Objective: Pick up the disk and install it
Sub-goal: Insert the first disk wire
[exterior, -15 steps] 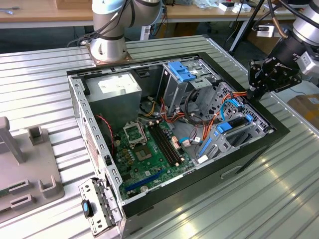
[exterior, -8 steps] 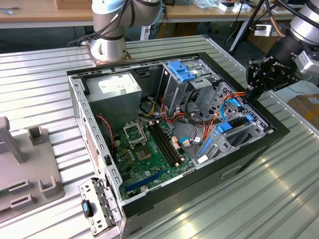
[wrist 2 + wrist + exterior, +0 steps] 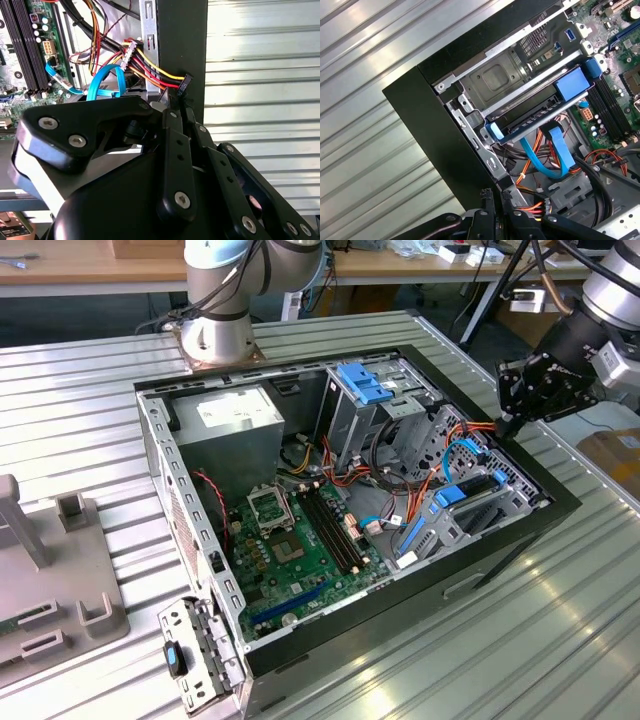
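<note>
Found gripper (image 3: 508,418) at the exterior view's upper right, poised over the case (image 3: 420,610) wall, fingertips (image 3: 485,200) close together, a power cable's connector between them. Found disk (image 3: 532,121) apart from it, lying in the bay right of centre in the exterior view, blue rail showing, label hidden. Judged as cable grasped, not the disk; calls for jaws kept shut and a path clear of other cables. Second wrist view puts the held cable between the fingertips; first wrist view gives rail and bay.
</note>
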You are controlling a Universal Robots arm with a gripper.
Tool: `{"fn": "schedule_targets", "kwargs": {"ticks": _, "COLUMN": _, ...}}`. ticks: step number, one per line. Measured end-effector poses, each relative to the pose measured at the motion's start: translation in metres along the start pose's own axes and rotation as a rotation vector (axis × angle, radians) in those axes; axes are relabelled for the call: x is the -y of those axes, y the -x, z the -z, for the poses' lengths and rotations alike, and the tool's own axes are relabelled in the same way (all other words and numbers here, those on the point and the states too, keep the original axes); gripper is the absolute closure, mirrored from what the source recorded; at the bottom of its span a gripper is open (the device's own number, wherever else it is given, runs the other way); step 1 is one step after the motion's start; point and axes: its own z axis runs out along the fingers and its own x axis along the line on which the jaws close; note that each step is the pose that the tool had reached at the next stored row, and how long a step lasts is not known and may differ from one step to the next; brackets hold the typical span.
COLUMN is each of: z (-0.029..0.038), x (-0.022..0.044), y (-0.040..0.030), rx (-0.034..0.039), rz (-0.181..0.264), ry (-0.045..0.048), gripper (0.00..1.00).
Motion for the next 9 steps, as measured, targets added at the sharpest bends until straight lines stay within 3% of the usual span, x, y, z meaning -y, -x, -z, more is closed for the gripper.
{"fn": "schedule_targets", "kwargs": {"ticks": 5, "z": 0.0003, "x": 0.0000, "y": 0.0000, "rx": 0.0003, "rz": 0.000, "ry": -0.0003, "gripper": 0.84}}
{"fn": "schedule_targets", "kwargs": {"ticks": 7, "z": 0.0075, "x": 0.0006, "y": 0.0002, "rx": -0.0004, "rz": 0.000, "ry": -0.0005, "gripper": 0.84}}
{"fn": "schedule_targets", "kwargs": {"ticks": 9, "z": 0.0077, "x": 0.0005, "y": 0.0002, "rx": -0.0005, "rz": 0.000, "ry": -0.0007, "gripper": 0.84}}
